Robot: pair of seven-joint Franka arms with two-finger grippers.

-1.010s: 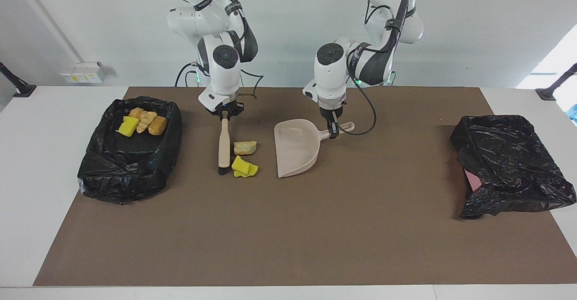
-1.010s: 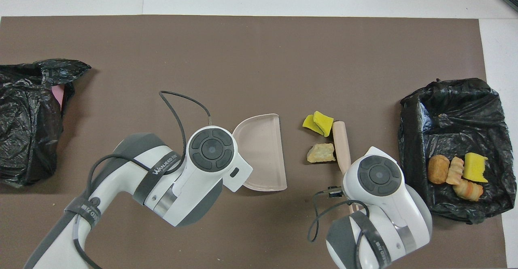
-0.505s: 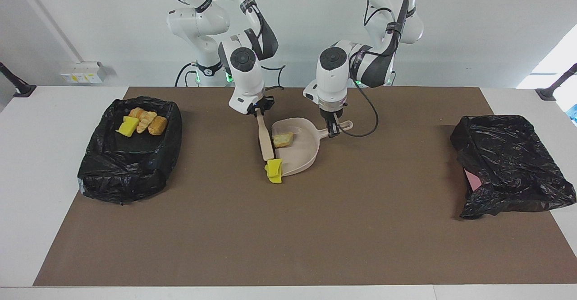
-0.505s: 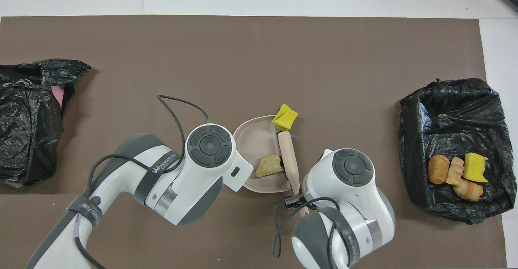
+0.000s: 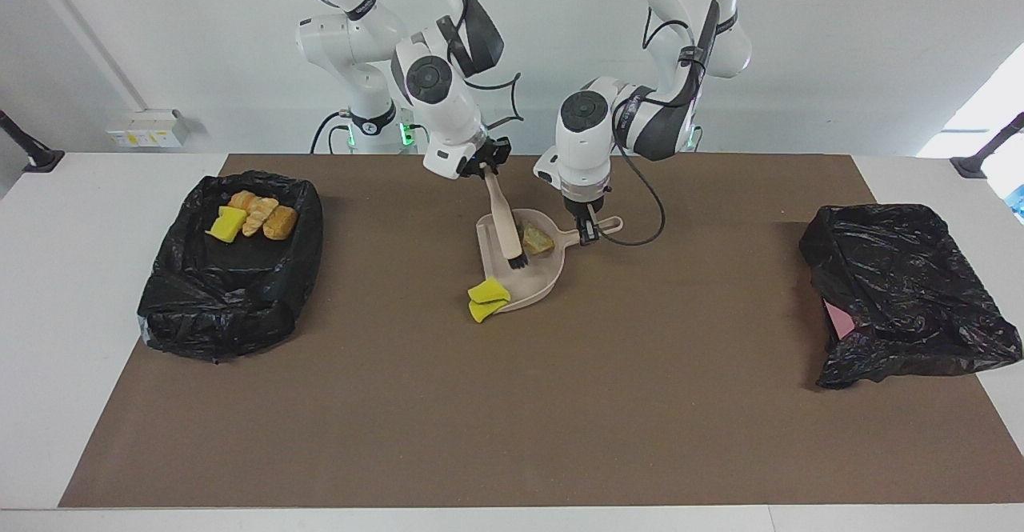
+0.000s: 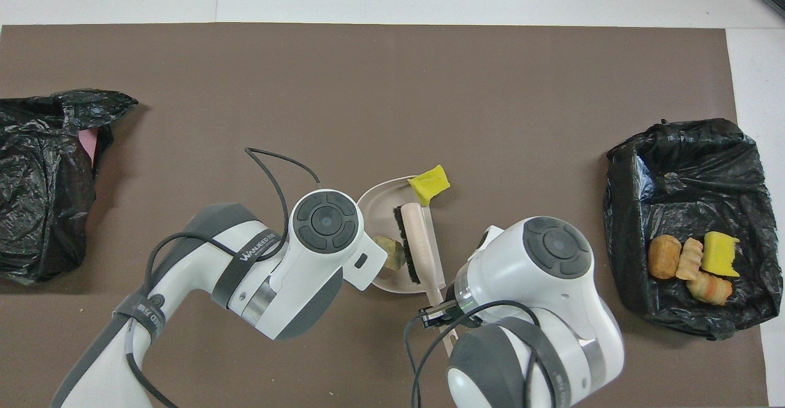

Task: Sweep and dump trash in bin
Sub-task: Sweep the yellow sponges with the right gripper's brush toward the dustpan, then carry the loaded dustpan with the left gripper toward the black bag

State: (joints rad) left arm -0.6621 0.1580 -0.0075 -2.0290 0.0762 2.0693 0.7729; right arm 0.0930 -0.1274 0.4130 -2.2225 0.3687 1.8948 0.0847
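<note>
The beige dustpan [image 5: 536, 280] [image 6: 379, 202] lies mid-table, and my left gripper [image 5: 590, 232] is shut on its handle. My right gripper [image 5: 485, 170] is shut on the beige brush [image 5: 504, 224] [image 6: 414, 242], which tilts with its black bristles down inside the pan. A tan bread-like lump of trash [image 5: 538, 240] [image 6: 390, 253] sits deep in the pan beside the bristles. Yellow sponge pieces [image 5: 488, 300] [image 6: 429, 181] rest at the pan's open lip, partly on the mat. The black-lined bin [image 5: 232, 276] [image 6: 687, 175] at the right arm's end holds several trash bits [image 5: 254, 216] [image 6: 693, 267].
A second crumpled black bag [image 5: 904, 292] [image 6: 43, 175] with a pink patch showing lies at the left arm's end of the table. The brown mat [image 5: 512, 420] covers the table. A cable loops from the left wrist above the pan's handle.
The right arm swept the brush toward the dustpan, pushing the bread lump inside and the sponges to its lip. The brush then rose and tilted into the pan, nudging the lump deeper.
</note>
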